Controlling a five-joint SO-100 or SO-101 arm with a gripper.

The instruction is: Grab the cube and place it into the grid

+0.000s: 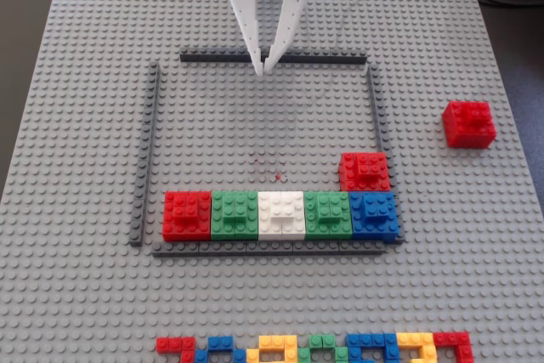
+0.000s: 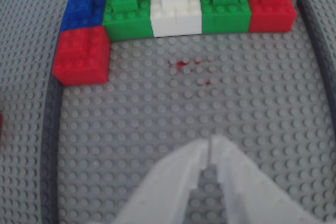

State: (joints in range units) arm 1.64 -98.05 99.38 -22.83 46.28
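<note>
Cube (image 1: 468, 123) sits outside the grid's (image 1: 376, 108) right strip in fixed view, well right of the claw (image 1: 264, 69); claw closed, empty.

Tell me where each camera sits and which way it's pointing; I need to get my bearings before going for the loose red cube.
Fixed view: high at the near edge, looking down across the grid toward the arm; the shut white pincer hangs in from the top, and the loose red cube sits outside, right.
Wrist view: rides the arm, looking the opposite way, over the pincer at the bottom edge.
Shared: the five-block row, mirrored, and the second red block.
</note>
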